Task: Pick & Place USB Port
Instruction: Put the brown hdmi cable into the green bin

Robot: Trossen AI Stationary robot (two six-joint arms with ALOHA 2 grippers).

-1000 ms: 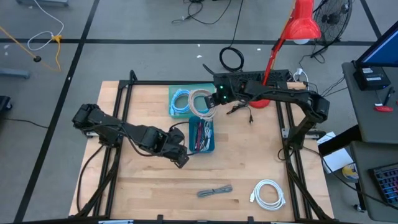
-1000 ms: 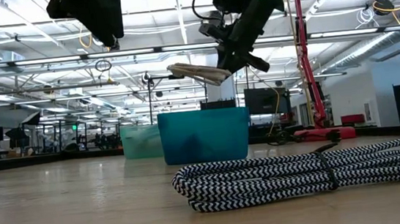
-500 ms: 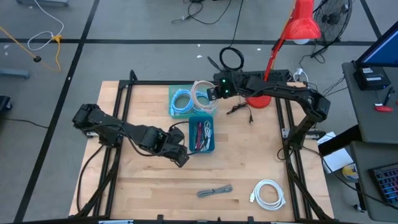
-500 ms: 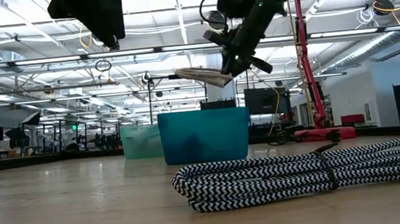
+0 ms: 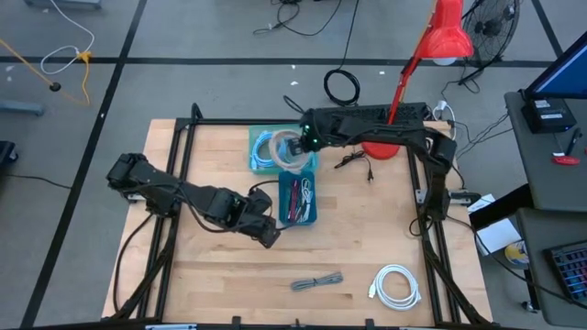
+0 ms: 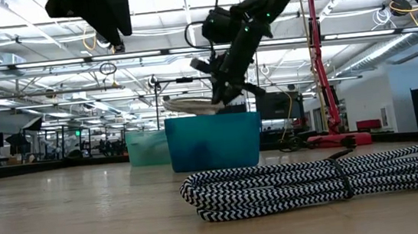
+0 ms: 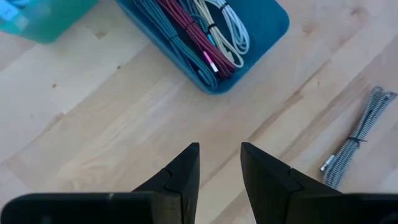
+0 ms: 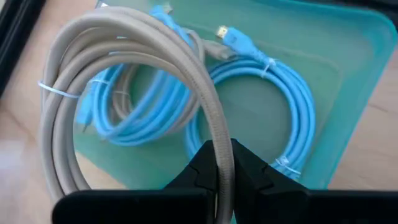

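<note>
The right gripper (image 8: 217, 163) pinches one strand of the beige cable coil (image 8: 124, 93) above the light tray (image 8: 348, 68); light, floppy, likely to sag; left gripper (image 7: 217, 165) idles, jaws narrowly apart.

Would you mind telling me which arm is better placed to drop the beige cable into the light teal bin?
Right: its claw holds the beige cable over the light teal bin.
</note>
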